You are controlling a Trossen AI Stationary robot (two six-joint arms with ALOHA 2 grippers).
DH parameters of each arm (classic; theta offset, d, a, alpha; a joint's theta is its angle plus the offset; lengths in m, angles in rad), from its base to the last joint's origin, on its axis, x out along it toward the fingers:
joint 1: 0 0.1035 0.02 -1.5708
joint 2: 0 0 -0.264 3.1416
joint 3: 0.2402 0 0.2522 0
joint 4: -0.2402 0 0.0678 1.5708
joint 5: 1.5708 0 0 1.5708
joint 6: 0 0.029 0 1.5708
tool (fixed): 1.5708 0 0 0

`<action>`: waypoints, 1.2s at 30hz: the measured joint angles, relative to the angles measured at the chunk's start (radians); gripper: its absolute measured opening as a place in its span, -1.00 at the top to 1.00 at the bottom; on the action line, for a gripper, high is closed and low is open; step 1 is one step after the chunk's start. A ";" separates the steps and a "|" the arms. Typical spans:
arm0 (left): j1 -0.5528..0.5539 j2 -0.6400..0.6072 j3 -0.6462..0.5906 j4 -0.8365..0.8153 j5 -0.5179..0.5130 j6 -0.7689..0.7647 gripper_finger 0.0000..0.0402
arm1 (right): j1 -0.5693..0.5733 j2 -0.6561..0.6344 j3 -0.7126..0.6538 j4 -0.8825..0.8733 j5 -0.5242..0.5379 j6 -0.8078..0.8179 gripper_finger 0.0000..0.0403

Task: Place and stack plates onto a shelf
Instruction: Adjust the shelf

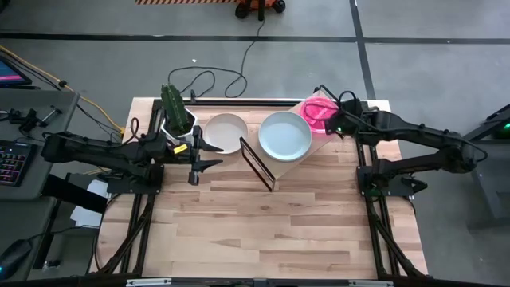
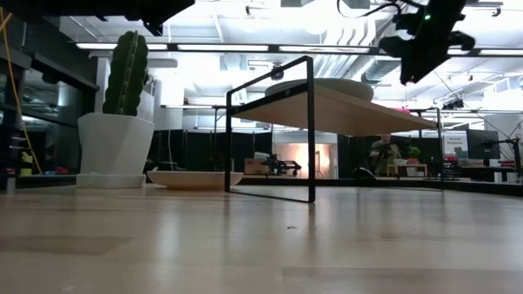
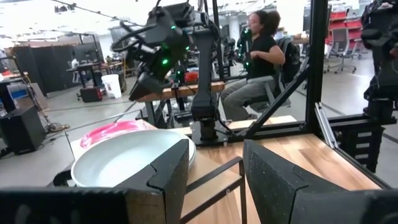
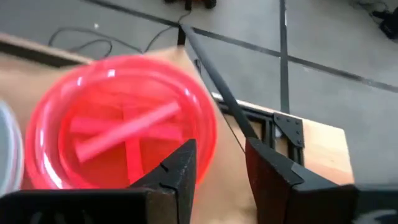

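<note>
High view: the right tool (image 1: 333,121) hangs over the pink plate (image 1: 317,112) at the shelf (image 1: 319,143) end; a grey-green plate (image 1: 284,135) sits mid-shelf, and a cream-white plate (image 1: 225,131) lies on the tabletop (image 1: 263,231). The left tool (image 1: 199,154) waits released beside the cream-white plate.

Low view: the shelf stands raised above the tabletop.

Right wrist view: the fingers (image 4: 180,171) are spread, holding nothing, just above the pink plate's near rim. Retract straight upward to avoid dragging the plate.
</note>
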 joint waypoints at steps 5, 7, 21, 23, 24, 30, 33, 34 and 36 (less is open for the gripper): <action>0.000 0.000 0.000 -0.012 0.000 -0.004 0.29 | 0.138 -0.066 0.000 -0.112 0.017 0.094 0.41; 0.000 0.000 0.000 -0.014 0.000 -0.018 0.29 | 0.203 -0.098 0.000 -0.134 0.031 0.140 0.41; 0.000 0.022 0.000 -0.018 0.000 -0.052 0.29 | 0.556 -0.154 -0.279 0.250 0.138 0.194 0.41; 0.000 0.045 0.001 0.006 -0.013 -0.054 0.29 | 0.577 -0.157 -0.340 0.383 0.138 0.143 0.41; 0.001 0.060 0.002 0.013 -0.024 -0.055 0.29 | 0.584 -0.157 -0.363 0.445 0.138 0.116 0.41; 0.093 0.175 0.218 -0.383 -0.029 -0.062 0.29 | 0.595 -0.158 -0.427 0.716 0.119 -0.061 0.41; 0.134 0.249 0.376 -0.730 -0.019 -0.050 0.29 | 0.595 -0.158 -0.427 0.767 0.086 -0.127 0.41; 0.142 0.273 0.415 -0.821 -0.019 -0.043 0.29 | 0.595 -0.158 -0.427 0.777 0.078 -0.141 0.41; 0.153 0.315 0.457 -0.943 -0.021 -0.018 0.29 | 0.595 -0.158 -0.427 0.785 0.073 -0.165 0.41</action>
